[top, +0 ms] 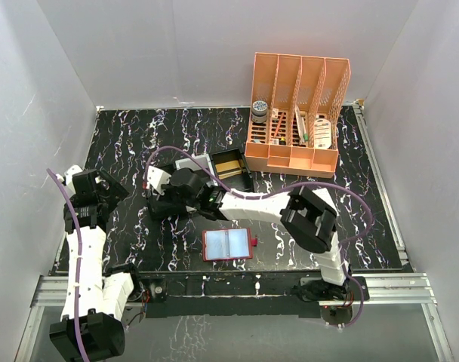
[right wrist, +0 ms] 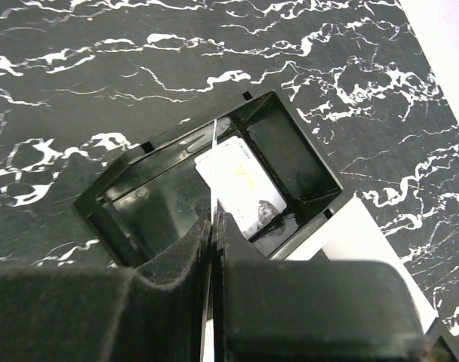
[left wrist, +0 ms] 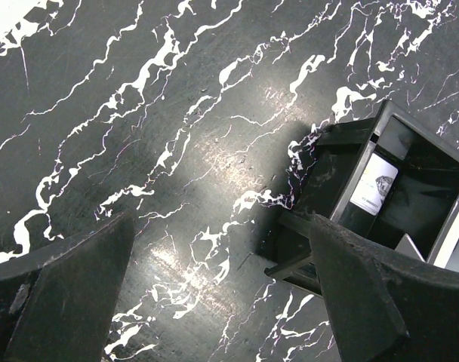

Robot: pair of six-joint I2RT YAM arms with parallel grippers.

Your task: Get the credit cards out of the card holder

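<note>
The red card holder lies open on the table near the front, with pale blue-grey faces showing inside. My right gripper reaches left of it and is shut on a thin credit card, seen edge-on, over a small black tray. Its fingertips are pressed together on the card. A white card lies flat in that tray. My left gripper is at the far left, open and empty, well above the table. The tray and its white card show to its right.
A second black tray holding a tan card stands behind, with a grey-white insert next to it. An orange divided rack with small items stands at the back right. White walls enclose the black marbled table.
</note>
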